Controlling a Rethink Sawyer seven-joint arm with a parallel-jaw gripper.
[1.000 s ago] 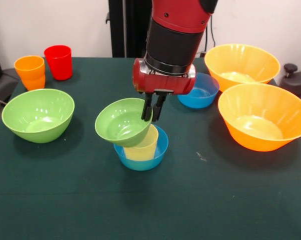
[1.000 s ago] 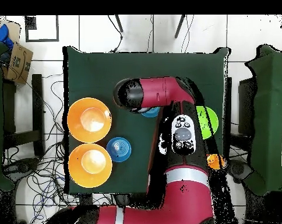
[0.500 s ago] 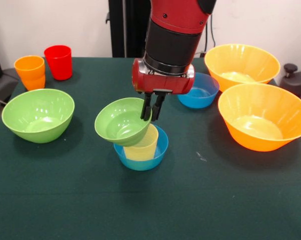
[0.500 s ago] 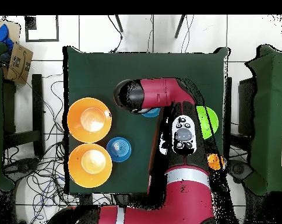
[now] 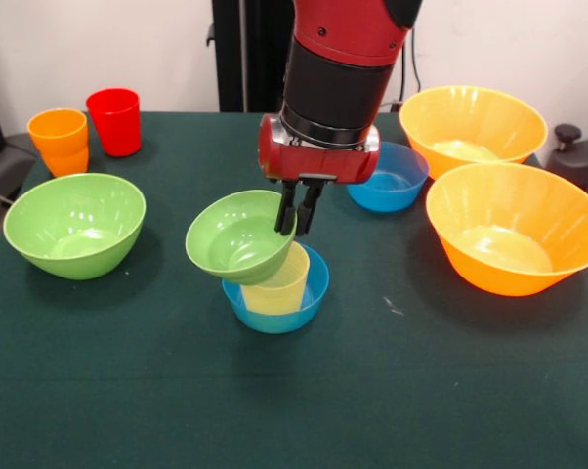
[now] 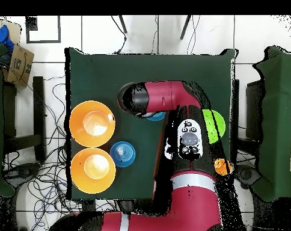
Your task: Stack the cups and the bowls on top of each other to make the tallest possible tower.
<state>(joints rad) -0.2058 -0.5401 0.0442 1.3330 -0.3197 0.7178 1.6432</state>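
The red and black arm [image 5: 338, 68] comes straight down over the middle of the green bench [image 5: 294, 410], its wrist vertical and the gripper [image 5: 298, 217] pointing at the bench. The two dark fingers [image 5: 288, 208] are pressed close together and pinch the right rim of the small green bowl [image 5: 238, 238], one finger inside the wall and one outside. That bowl hangs tilted, its mouth turned up and toward the camera, its underside resting on the pale yellow cup [image 5: 277, 283]. The yellow cup stands upright inside a small blue bowl [image 5: 274, 305] on the bench.

In the overhead view the arm [image 6: 172, 102] covers this pile, and only a sliver of the blue bowl shows at its edge.

A second small blue bowl [image 5: 392, 179] sits empty just behind the gripper. To the right, two very large orange bowls [image 5: 514, 230] stand side by side, touching or nearly so, both empty. The large green bowl [image 5: 74, 225] sits empty at the left. Behind it, the orange cup [image 5: 59, 140] and the red cup [image 5: 114, 121] stand upright just beside each other.
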